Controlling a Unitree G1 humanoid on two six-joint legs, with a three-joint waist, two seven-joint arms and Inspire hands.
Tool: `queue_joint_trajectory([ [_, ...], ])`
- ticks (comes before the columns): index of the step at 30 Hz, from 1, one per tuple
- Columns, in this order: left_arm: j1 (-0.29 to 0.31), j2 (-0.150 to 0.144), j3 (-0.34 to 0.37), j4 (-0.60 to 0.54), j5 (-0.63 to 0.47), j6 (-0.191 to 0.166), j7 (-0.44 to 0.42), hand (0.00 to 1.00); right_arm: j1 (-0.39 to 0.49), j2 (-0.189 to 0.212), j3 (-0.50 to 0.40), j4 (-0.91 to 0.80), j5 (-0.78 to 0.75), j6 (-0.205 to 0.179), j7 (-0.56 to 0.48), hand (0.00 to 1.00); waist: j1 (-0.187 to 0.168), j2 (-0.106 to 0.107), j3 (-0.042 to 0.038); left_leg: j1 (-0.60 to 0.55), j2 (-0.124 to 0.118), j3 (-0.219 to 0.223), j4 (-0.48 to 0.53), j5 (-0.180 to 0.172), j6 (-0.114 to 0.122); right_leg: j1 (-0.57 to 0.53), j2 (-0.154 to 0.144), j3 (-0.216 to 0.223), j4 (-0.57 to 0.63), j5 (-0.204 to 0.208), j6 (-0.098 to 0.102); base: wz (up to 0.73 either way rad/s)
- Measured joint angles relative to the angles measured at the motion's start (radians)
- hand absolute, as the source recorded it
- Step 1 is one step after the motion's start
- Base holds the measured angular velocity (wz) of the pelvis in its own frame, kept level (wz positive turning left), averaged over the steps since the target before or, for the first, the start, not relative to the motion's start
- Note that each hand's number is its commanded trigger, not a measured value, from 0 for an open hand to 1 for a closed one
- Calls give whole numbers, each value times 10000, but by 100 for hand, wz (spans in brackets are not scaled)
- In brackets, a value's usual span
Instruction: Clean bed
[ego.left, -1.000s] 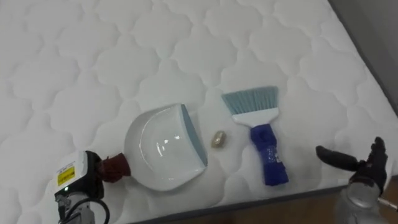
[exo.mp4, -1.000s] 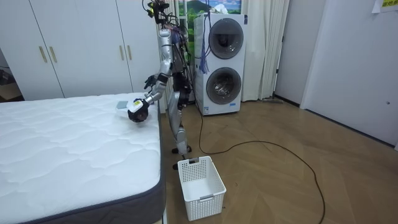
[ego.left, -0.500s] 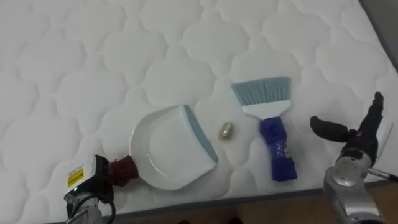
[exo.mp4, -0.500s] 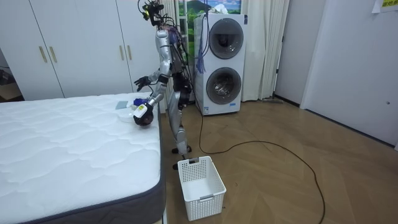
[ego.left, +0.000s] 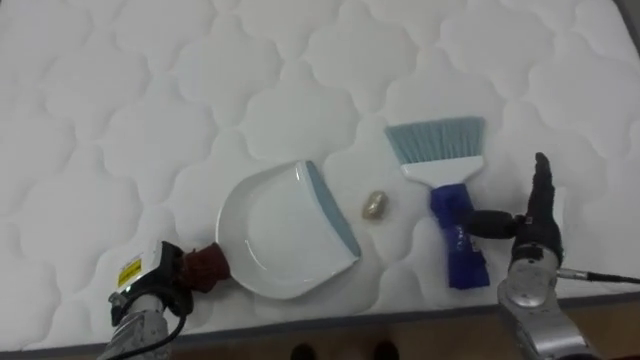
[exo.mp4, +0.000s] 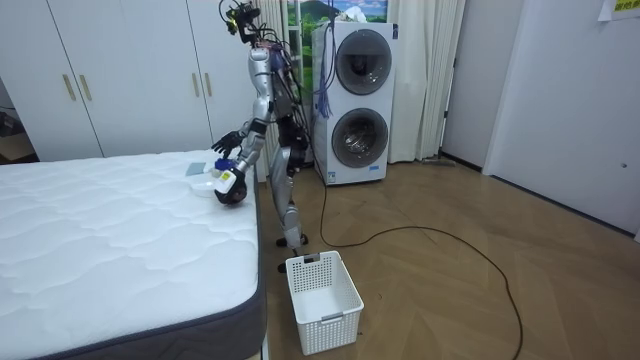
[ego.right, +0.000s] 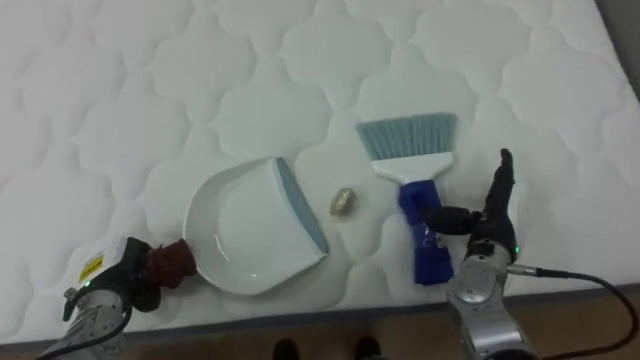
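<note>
A white dustpan (ego.left: 280, 235) with a blue-grey lip lies on the quilted white mattress (ego.left: 120, 100). My left hand (ego.left: 150, 292) is shut on its dark red handle (ego.left: 207, 265) at the lower left. A small beige scrap (ego.left: 375, 205) lies just off the pan's lip. To its right lies a hand brush (ego.left: 455, 240) with a blue handle and pale blue bristles that point away from me. My right hand (ego.left: 530, 240) is open just right of the brush handle, its thumb reaching over the handle and its fingers straight.
The mattress's near edge (ego.left: 400, 318) runs along the bottom of the eye views. In the room view I stand at the bed's side, by a stacked washer and dryer (exo.mp4: 358, 100). A white basket (exo.mp4: 322, 288) sits on the wooden floor near the bed's corner.
My right hand has moved left to the brush handle. The left hand keeps hold of the dustpan handle. The whole eye view has shifted a little.
</note>
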Motion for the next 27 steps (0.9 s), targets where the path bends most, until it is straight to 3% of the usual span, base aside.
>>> queue_joint_trajectory([
  [17,-159,51,-65,148,-203,-141,-180,100,-41,-1,517,38,-161,15,793,0,39,-70,24,-133,-2,33,141,2,7,-34,-44,-98,-4,-11,5,1],
  [27,-183,89,-67,18,-182,-121,-185,100,-40,4,522,1079,-126,51,1201,0,13,-85,14,-311,5,-34,292,4,8,-157,-74,-204,71,-19,-8,0],
])
